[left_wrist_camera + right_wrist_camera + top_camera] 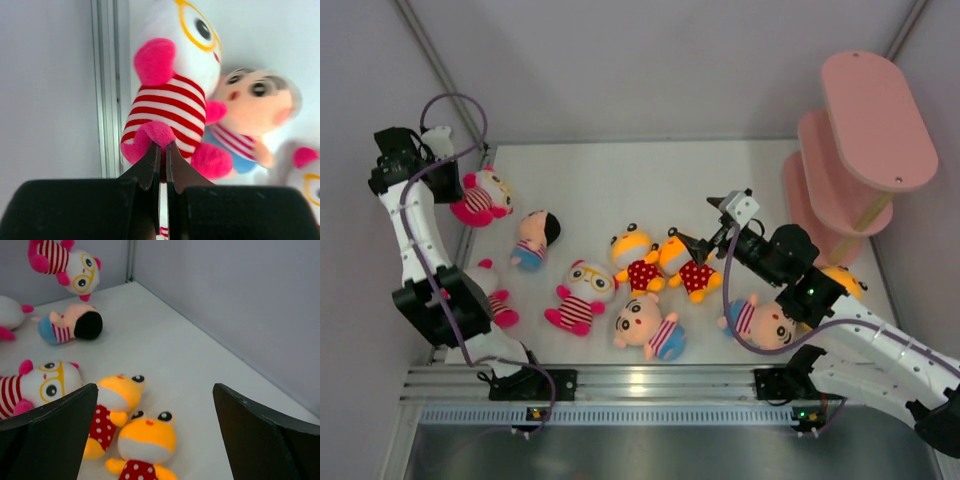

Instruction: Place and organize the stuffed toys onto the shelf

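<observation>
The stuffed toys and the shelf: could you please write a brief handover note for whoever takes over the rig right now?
Left gripper: shut on a foot of a striped toy, at the far left of the table.
Right gripper: open, empty, above an orange toy mid-table.
Other toys: spread over the table; a half-hidden orange toy lies behind the right arm, near the shelf.
Done: nothing; no toy shows on the shelf.
Left: all nine toys to place.
</observation>
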`<state>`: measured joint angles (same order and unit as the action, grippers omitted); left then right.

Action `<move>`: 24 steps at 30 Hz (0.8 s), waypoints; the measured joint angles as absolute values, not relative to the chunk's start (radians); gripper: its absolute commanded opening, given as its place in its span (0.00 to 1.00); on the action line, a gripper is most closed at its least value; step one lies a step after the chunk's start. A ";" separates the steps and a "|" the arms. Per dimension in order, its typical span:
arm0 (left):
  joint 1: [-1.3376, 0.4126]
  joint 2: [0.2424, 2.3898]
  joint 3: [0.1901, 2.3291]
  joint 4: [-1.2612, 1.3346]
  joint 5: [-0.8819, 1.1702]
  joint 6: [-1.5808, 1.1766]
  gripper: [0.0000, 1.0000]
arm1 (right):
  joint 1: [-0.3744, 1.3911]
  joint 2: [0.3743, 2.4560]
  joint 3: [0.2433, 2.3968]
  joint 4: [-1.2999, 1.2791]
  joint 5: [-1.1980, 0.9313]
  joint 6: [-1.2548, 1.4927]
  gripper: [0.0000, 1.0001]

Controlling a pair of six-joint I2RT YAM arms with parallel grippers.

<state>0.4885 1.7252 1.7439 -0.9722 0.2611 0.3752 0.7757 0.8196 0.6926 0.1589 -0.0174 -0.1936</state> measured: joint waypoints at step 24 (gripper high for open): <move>0.224 1.218 1.665 -1.004 0.889 0.104 0.00 | 1.258 1.370 1.147 0.381 0.038 -0.447 0.92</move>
